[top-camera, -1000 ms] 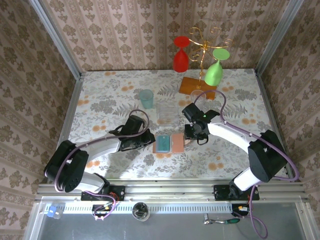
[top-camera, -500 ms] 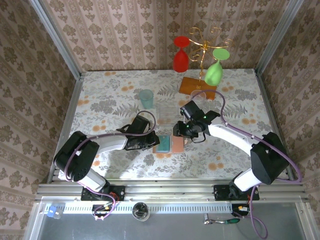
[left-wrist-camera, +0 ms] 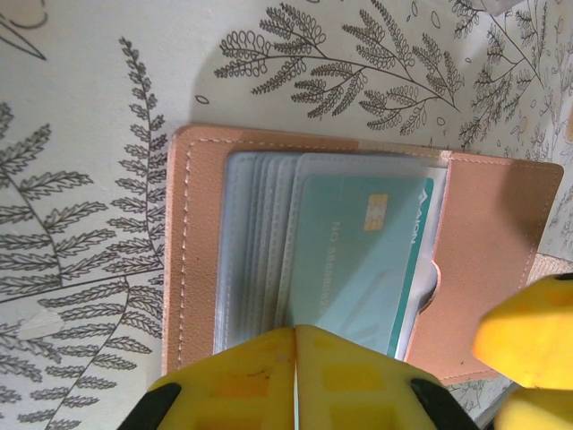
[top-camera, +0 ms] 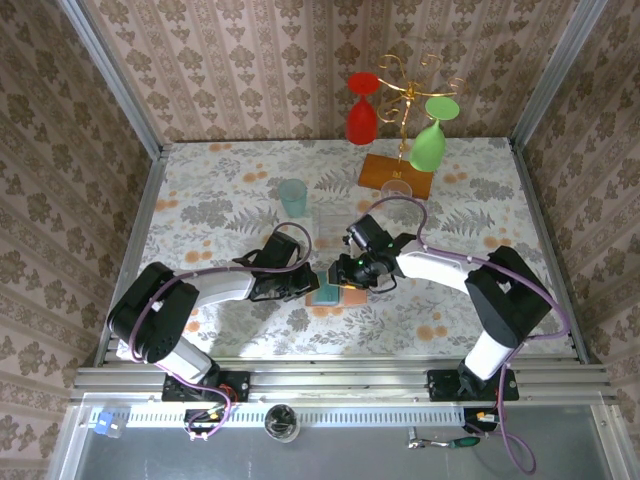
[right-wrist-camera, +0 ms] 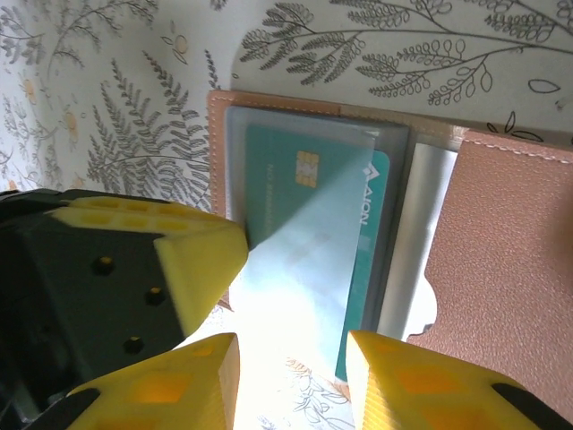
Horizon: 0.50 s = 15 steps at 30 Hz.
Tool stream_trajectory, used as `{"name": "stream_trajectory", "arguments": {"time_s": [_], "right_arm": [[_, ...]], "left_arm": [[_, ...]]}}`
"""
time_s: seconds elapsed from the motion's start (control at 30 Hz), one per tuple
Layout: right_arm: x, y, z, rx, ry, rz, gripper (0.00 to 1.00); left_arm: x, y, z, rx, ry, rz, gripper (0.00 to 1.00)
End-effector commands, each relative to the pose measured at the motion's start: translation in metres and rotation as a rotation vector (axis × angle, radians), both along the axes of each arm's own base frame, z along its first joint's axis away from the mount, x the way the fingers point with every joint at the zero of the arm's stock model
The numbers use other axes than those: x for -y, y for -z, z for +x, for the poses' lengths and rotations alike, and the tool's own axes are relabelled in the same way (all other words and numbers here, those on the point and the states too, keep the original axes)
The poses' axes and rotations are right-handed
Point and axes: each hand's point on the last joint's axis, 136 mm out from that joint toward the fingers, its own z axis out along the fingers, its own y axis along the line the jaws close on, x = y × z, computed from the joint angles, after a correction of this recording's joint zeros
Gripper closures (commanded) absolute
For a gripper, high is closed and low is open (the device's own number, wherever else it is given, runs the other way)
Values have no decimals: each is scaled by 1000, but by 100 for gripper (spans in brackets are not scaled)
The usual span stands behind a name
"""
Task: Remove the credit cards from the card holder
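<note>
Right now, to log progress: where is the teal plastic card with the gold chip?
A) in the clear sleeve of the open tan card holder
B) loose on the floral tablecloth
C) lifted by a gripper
A: the teal card lies inside the clear sleeve of the tan card holder.

Tan-orange card holder (left-wrist-camera: 192,269) laid open and flat on the floral tabletop (top-camera: 200,190), clear grey-blue sleeves (left-wrist-camera: 255,242) fanned inside one half, teal credit card (left-wrist-camera: 358,260) with gold chip seen through the front sleeve.
</note>
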Motion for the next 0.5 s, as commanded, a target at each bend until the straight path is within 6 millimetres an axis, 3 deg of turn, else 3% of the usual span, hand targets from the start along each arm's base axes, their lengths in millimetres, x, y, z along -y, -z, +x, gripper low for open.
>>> {"name": "stream_trajectory", "arguments": {"time_s": [0.0,0.47], "right_arm": [[-8,6,-2,-18,-13,38,64],[-6,28,2,-33,-7,-1,70]], "left_arm": [[3,-2,-1,9,18,1,91],[-2,2,-2,8,27,66,91]]}}
